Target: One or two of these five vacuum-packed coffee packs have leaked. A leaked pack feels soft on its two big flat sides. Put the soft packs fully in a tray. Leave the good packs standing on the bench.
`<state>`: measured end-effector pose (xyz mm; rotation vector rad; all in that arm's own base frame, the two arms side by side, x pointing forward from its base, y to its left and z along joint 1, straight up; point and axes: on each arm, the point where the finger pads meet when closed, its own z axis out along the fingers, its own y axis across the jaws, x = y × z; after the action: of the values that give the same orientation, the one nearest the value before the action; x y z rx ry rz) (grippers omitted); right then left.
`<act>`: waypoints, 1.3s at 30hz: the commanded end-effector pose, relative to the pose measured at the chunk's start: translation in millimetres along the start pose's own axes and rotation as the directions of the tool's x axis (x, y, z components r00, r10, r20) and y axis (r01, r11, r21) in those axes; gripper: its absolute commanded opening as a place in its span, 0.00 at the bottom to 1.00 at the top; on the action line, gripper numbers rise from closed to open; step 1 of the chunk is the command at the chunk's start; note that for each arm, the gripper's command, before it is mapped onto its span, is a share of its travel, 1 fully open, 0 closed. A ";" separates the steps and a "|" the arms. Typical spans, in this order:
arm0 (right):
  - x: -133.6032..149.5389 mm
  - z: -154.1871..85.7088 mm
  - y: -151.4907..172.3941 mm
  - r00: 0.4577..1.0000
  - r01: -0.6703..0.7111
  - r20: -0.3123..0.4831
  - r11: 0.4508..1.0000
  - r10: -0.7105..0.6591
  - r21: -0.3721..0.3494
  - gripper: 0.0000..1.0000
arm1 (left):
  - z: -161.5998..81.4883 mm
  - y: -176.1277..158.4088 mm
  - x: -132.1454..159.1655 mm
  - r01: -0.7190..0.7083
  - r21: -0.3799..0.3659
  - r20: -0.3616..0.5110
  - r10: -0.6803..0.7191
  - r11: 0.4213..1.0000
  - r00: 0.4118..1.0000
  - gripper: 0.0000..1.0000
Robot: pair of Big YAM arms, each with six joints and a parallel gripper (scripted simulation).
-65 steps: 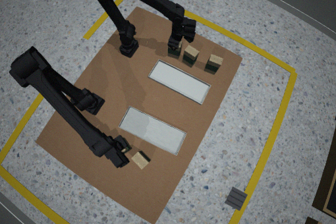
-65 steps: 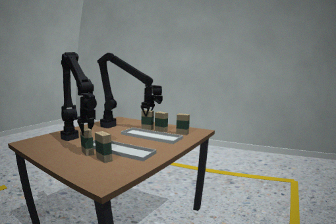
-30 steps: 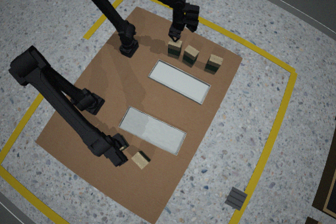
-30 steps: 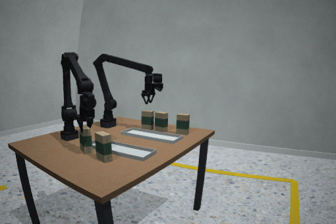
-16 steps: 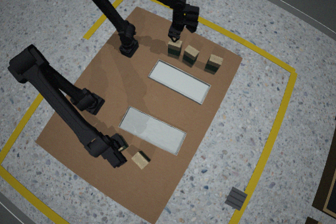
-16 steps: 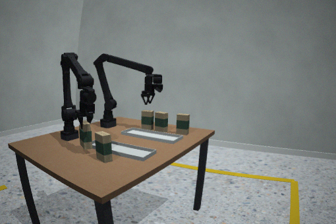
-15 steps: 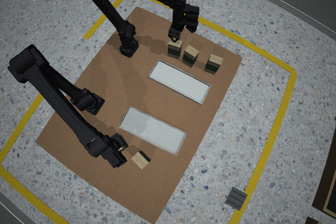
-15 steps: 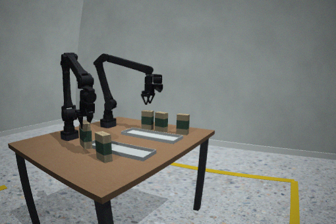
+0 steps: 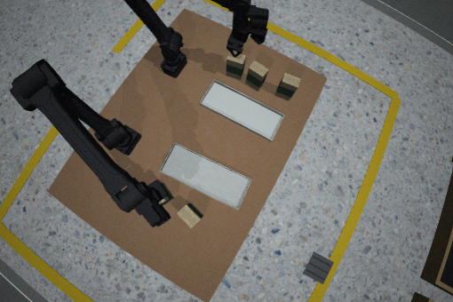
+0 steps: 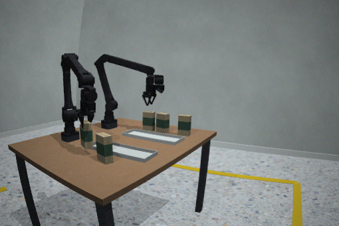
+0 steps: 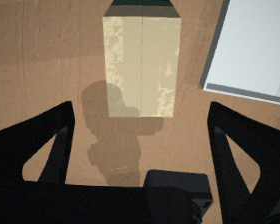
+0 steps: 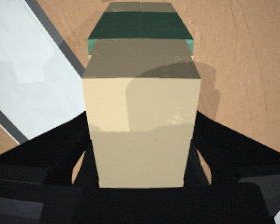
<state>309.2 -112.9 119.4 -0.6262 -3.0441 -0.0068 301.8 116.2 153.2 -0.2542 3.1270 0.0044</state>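
Note:
Five tan coffee packs with green bands are at the brown bench. Three stand in a row at the far edge: one (image 9: 235,64) under my left gripper, a second (image 9: 257,73) and a third (image 9: 289,84). My left gripper (image 10: 150,99) is open and hangs clear above the first pack (image 11: 140,63). My right gripper (image 10: 86,121) is shut on the two big sides of a fourth pack (image 12: 140,123), which is held just off the bench beside the near tray (image 9: 205,175). The fifth pack (image 9: 189,215) stands free next to it.
A second empty tray (image 9: 242,109) lies between the near tray and the row of three. Both arm bases (image 9: 173,64) stand along one bench edge. The near packs are close to the bench's side edge.

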 end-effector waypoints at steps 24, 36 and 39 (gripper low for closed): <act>-28.1 -40.5 11.5 0.994 0.003 0.111 1.000 -0.002 -0.009 0.26 | -10.5 1.0 -10.8 -0.005 -0.005 0.029 0.005 1.000 1.000 0.79; 10.1 -17.1 45.7 0.999 0.003 0.045 1.000 -0.002 -0.003 0.26 | -10.5 1.0 -10.8 -0.005 -0.005 0.029 0.005 1.000 1.000 0.79; 14.1 -17.9 56.8 0.999 0.003 0.046 1.000 -0.002 -0.004 0.26 | -10.5 1.0 -10.8 -0.005 -0.005 0.029 0.005 1.000 1.000 0.79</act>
<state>317.9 -66.7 124.4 -0.5837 -3.0662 -0.0024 301.8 116.2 153.1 -0.2542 3.1271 0.0044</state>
